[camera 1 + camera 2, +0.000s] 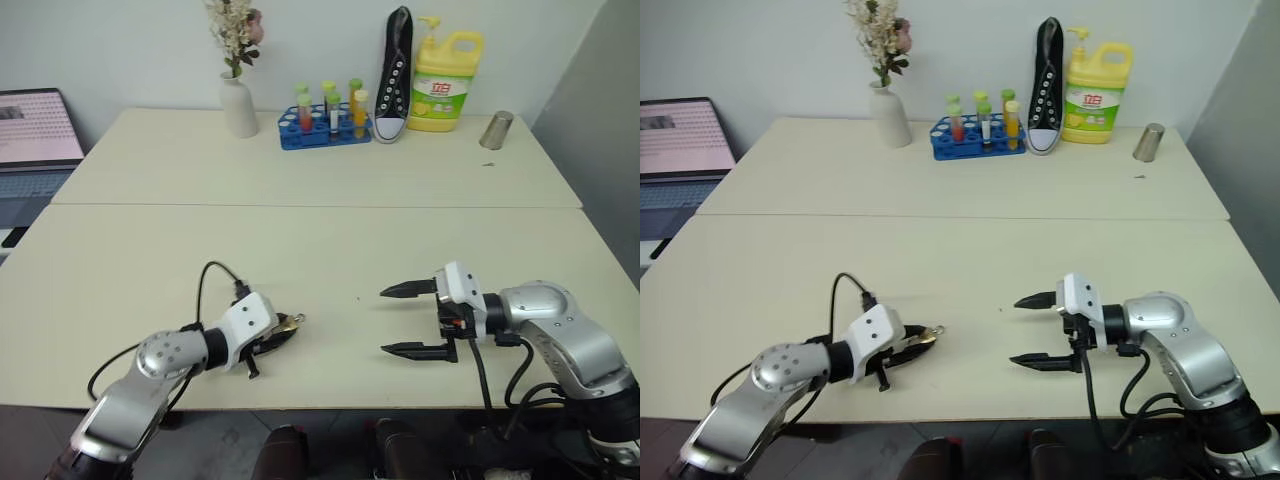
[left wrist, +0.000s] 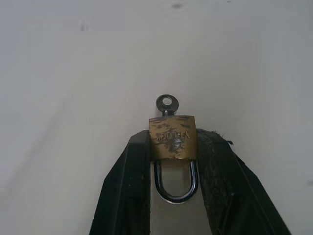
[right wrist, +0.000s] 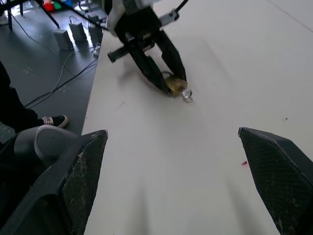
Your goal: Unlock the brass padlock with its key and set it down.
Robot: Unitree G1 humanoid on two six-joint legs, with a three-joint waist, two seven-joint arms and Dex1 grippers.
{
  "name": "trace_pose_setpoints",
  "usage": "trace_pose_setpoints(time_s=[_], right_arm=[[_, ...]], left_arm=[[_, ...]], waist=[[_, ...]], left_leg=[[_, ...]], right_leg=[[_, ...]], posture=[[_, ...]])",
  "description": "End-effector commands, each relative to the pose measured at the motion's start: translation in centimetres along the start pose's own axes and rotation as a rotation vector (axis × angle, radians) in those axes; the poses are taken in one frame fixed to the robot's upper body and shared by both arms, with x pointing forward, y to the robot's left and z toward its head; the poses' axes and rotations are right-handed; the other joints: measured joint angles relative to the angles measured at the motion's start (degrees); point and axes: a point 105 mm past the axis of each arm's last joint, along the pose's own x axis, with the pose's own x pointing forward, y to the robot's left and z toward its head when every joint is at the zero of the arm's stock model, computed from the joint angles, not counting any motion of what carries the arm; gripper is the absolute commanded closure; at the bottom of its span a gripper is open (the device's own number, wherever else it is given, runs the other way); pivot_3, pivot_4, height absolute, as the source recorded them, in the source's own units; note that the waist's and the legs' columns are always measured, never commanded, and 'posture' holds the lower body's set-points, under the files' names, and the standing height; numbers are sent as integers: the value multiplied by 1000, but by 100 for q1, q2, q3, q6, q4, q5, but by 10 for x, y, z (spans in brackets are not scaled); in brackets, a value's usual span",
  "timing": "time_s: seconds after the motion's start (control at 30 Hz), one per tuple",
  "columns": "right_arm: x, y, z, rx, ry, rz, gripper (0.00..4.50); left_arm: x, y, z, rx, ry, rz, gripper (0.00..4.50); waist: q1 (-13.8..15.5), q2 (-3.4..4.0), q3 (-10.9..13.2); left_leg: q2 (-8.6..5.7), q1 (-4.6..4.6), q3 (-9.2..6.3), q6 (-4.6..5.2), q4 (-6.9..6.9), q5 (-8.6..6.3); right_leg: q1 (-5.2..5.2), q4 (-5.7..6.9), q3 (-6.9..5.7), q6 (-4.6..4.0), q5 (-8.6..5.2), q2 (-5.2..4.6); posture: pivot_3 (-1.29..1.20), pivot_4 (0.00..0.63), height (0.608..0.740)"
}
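Left wrist view: brass padlock (image 2: 172,138) w/ key (image 2: 167,103) pinched btwn left jaws; right jaws wide.

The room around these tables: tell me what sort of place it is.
Probably a robot test lab or office set up for handling trials. The pale tables carry unrelated props: a test tube rack, a black sneaker and a yellow detergent bottle. A laptop stands at the side, and cables lie on the floor.

Bare table (image 1: 340,250) lies between both arms.
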Motion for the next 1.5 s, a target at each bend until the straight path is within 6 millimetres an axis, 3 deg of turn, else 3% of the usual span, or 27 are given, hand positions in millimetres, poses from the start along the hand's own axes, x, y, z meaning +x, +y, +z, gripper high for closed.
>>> trace_pose_setpoints(time_s=[0.03,0.17,0.3,0.37,0.53,0.9,1.27,1.37,1.5], right_arm=[[-7,-7,1,-22,-5,-65,0],[-12,-9,-7,22,-2,-130,0],[-19,-19,-19,75,8,-280,0],[-20,-20,-16,122,-28,-303,0],[-15,-20,13,242,-178,-265,0],[9,-22,30,276,-206,-169,0],[14,-25,34,283,-212,-126,0],[15,-26,34,294,-216,-124,576],[16,-25,34,296,-213,-114,1907]], left_arm=[[6,12,32,209,-133,-32,3535],[17,23,57,360,-243,-47,3535],[31,24,70,712,-289,-65,3535],[36,25,73,802,-320,-48,3535],[41,19,80,1016,-394,-28,3535],[38,22,81,1047,-431,36,3535],[35,23,82,1070,-433,51,3535],[36,22,81,1076,-433,48,3535],[36,21,82,1075,-436,46,3535]], waist=[[28,0,0],[39,0,0],[48,0,0],[43,0,0],[28,0,0],[32,0,0],[40,0,-1],[40,0,-1],[40,0,-1]], left_leg=[[-2,0,4,0,0,0],[-3,-3,7,0,-1,0],[-3,-4,7,0,-1,0],[-7,-4,9,0,-2,0],[1,-3,8,0,-2,0],[1,-5,3,1,-1,0],[0,-7,2,1,-1,0],[0,-6,2,1,-1,0],[0,-6,2,1,-1,0]], right_leg=[[0,0,6,0,0,0],[-1,-2,8,-9,6,3],[-3,-2,7,-11,7,5],[-3,-2,10,-12,8,7],[-3,1,14,-12,9,6],[-2,3,3,-10,10,6],[-2,3,2,-10,10,6],[-2,3,2,-10,10,6],[-2,3,2,-10,10,6]], posture=[[0,150,740],[0,150,740],[0,150,740],[0,150,740],[0,150,740],[0,150,740],[0,150,740],[0,150,740],[0,150,740]])
